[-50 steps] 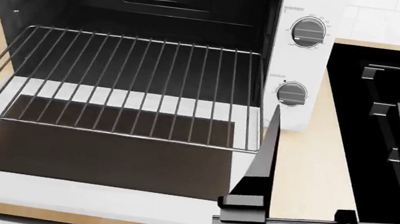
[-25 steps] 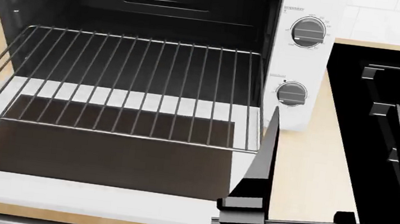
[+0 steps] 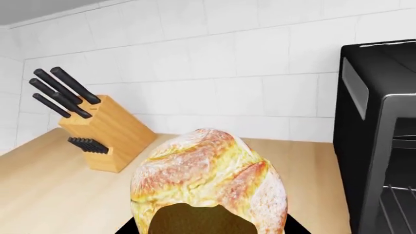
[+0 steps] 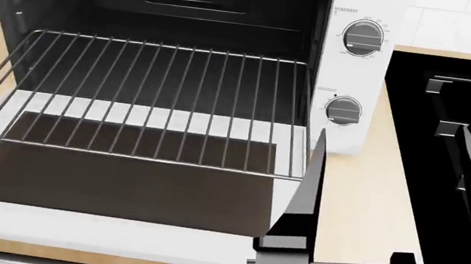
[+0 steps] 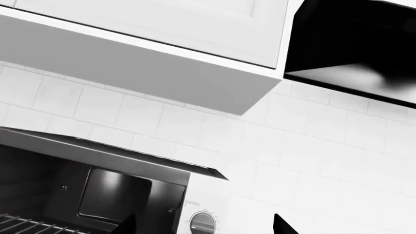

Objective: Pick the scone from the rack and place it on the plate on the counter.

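Over the counter (image 3: 58, 195) near the knife block (image 3: 104, 134), my left gripper (image 3: 208, 226) clamps the scone (image 3: 208, 183) for carrying; the right gripper (image 4: 389, 183) hangs spread, idle.

A home kitchen: a toaster oven (image 4: 224, 71) on a wooden table (image 4: 371, 187), a black cooktop (image 4: 456, 150), a knife block (image 3: 104, 134), white wall tiles (image 3: 227, 73).

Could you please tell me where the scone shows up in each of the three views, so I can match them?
Left wrist view: the scone fills the lower centre, close to the camera.
Head view: not in it; the rack is bare.
Right wrist view: not in it.
Shared landmark: the toaster oven, visible in all three.
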`<state>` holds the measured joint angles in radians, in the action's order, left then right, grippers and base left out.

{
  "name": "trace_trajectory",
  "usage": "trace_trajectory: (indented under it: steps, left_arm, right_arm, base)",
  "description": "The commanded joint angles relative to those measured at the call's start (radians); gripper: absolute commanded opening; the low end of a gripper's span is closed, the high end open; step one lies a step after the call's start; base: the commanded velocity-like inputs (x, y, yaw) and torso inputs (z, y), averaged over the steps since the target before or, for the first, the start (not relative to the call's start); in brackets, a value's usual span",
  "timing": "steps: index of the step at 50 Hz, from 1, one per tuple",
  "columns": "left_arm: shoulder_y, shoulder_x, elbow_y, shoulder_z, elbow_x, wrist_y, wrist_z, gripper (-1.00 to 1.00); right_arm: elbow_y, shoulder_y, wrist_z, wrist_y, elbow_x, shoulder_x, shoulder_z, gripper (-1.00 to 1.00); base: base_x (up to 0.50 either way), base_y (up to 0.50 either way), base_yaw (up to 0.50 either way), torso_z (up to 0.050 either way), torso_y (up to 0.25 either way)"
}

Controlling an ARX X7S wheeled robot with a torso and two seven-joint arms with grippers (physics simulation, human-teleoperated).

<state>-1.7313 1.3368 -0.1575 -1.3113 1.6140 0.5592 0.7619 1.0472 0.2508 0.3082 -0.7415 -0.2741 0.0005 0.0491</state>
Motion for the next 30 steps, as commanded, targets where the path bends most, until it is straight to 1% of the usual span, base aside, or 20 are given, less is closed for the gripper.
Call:
trace_trajectory:
  steps: [1, 4, 7, 8, 9, 10, 11, 13, 15, 17, 18, 20, 24, 30]
  left_arm:
    - [-0.06, -0.106, 0.171, -0.001, -0.008, 0.094, -0.027, -1.0]
    - [-0.065, -0.133, 0.212, -0.006, -0.025, 0.103, -0.05, -1.0]
    - [-0.074, -0.196, 0.275, -0.017, -0.057, 0.115, -0.089, -1.0]
    - [-0.087, -0.22, 0.288, -0.035, -0.098, 0.141, -0.127, -1.0]
    - [-0.074, -0.224, 0.299, -0.024, -0.076, 0.116, -0.115, -1.0]
    - [-0.071, -0.238, 0.31, -0.026, -0.075, 0.118, -0.116, -1.0]
    - [-0.079, -0.253, 0.322, -0.038, -0.077, 0.151, -0.107, -1.0]
    - [-0.065, -0.259, 0.334, -0.04, -0.093, 0.127, -0.125, -1.0]
    - [-0.064, -0.271, 0.335, -0.045, -0.094, 0.135, -0.111, -1.0]
    - [-0.064, -0.262, 0.321, -0.039, -0.079, 0.139, -0.079, -1.0]
    - [-0.06, -0.255, 0.322, -0.04, -0.078, 0.138, -0.086, -1.0]
    - [-0.047, -0.226, 0.319, -0.039, -0.081, 0.124, -0.098, -1.0]
    - [-0.034, -0.182, 0.285, -0.028, -0.056, 0.11, -0.075, -1.0]
    - [-0.008, -0.143, 0.255, -0.023, -0.04, 0.081, -0.065, -1.0]
  right_arm:
    - [0.0, -0.005, 0.0, -0.001, -0.005, 0.0, -0.006, 1.0]
    - [0.0, -0.007, 0.0, 0.0, -0.001, 0.0, -0.003, 1.0]
    - [0.0, -0.009, 0.0, 0.0, -0.004, 0.0, -0.006, 1.0]
    - [0.0, -0.01, 0.0, 0.001, -0.005, 0.0, -0.007, 1.0]
    - [0.0, -0.011, 0.0, 0.002, -0.004, 0.0, -0.006, 1.0]
    - [0.0, -0.013, 0.001, 0.004, -0.005, 0.0, -0.006, 1.0]
    - [0.0, -0.014, 0.001, 0.004, -0.004, 0.0, -0.006, 1.0]
    - [0.0, -0.016, 0.002, 0.006, -0.003, 0.0, -0.002, 1.0]
    - [0.0, -0.015, 0.002, 0.003, -0.008, 0.0, -0.007, 1.0]
    - [0.0, -0.014, 0.004, 0.004, -0.008, 0.0, -0.004, 1.0]
    - [0.0, -0.014, 0.003, 0.003, -0.009, 0.0, -0.004, 1.0]
    - [0.0, -0.015, 0.005, 0.005, -0.008, 0.0, -0.002, 1.0]
    - [0.0, -0.007, 0.004, -0.003, -0.015, 0.0, -0.014, 1.0]
    - [0.0, -0.003, 0.005, -0.002, -0.017, 0.0, -0.016, 1.0]
  base:
    - [0.0, 0.0, 0.0, 0.0, 0.0]
    - [0.0, 0.0, 0.0, 0.0, 0.0]
    - [0.0, 0.0, 0.0, 0.0, 0.0]
    - [0.0, 0.0, 0.0, 0.0, 0.0]
    - [0.0, 0.0, 0.0, 0.0, 0.0]
    - [0.0, 0.0, 0.0, 0.0, 0.0]
    - [0.0, 0.0, 0.0, 0.0, 0.0]
    - [0.0, 0.0, 0.0, 0.0, 0.0]
    - [0.0, 0.0, 0.0, 0.0, 0.0]
    - [0.0, 0.0, 0.0, 0.0, -0.044]
    - [0.0, 0.0, 0.0, 0.0, -0.125]
    - [0.0, 0.0, 0.0, 0.0, -0.25]
    - [0.0, 0.0, 0.0, 0.0, -0.25]
    - [0.0, 0.0, 0.0, 0.0, -0.25]
